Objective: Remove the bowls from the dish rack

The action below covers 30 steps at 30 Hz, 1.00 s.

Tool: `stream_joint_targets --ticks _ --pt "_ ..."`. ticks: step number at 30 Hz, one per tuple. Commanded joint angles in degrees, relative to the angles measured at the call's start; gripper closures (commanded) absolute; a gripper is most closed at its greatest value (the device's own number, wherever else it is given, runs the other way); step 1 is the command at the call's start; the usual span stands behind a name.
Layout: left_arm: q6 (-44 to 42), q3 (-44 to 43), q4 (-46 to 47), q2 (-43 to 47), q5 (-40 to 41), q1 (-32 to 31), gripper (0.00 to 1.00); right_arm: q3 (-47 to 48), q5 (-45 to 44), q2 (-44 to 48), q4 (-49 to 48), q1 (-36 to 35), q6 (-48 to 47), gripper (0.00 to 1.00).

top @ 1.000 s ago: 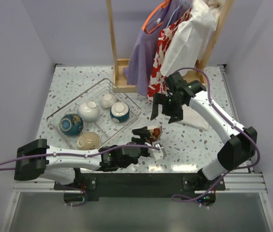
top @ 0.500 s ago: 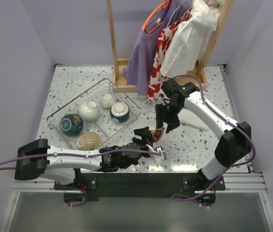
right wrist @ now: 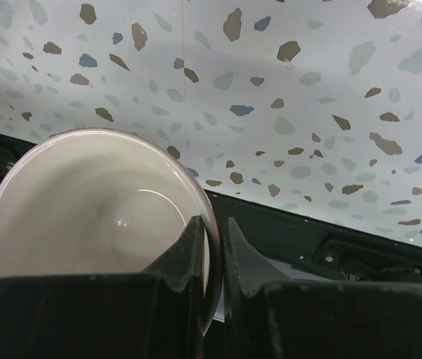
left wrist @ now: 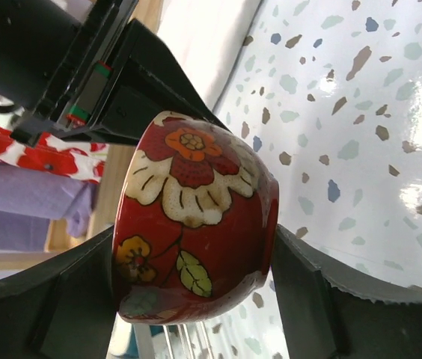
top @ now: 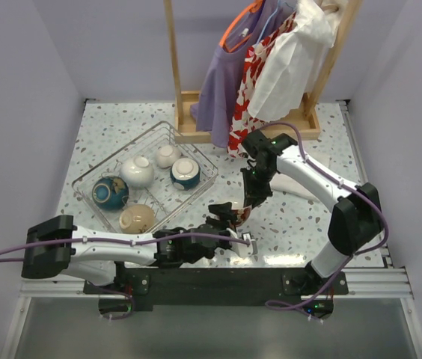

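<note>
A red bowl (top: 235, 212) with painted flowers hangs just above the table, right of the dish rack (top: 148, 133). My left gripper (top: 230, 218) holds it from the sides. In the left wrist view the bowl (left wrist: 196, 224) fills the span of that gripper (left wrist: 196, 250), and both fingers lie against it. My right gripper (top: 250, 200) comes down from behind and is shut on the rim. In the right wrist view this gripper (right wrist: 215, 235) pinches the wall of the bowl (right wrist: 91, 209). In the rack lie a white bowl (top: 137, 171), a smaller white one (top: 167, 155), a teal-banded one (top: 185, 173), a dark blue one (top: 110, 192) and a beige one (top: 137, 218).
A wooden clothes stand (top: 188, 112) hung with garments rises behind the rack and the right arm. A white cloth (top: 301, 183) lies on the speckled table under the right arm. Walls close in on both sides.
My right gripper has come down and forward from beside the clothes to the red bowl and has shut on its rim. The left gripper has shifted slightly with the bowl.
</note>
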<state>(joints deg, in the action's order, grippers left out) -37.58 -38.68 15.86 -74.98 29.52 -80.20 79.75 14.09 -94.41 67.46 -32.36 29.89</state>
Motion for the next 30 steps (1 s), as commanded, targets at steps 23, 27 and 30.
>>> stream_joint_targets --ticks 23,27,30 --pt "59.5 -7.3 -39.8 28.8 -2.3 12.2 0.0 -24.5 -26.4 17.5 -45.7 0.5 2.5 1.0" --pt "63.8 -7.2 -44.8 32.0 -2.9 18.1 0.0 -29.1 -25.2 16.7 -54.7 0.6 2.5 1.0" --pt "65.6 -6.8 -47.1 32.4 -3.3 20.5 0.0 -31.6 -24.7 16.2 -59.9 0.5 2.3 1.0"
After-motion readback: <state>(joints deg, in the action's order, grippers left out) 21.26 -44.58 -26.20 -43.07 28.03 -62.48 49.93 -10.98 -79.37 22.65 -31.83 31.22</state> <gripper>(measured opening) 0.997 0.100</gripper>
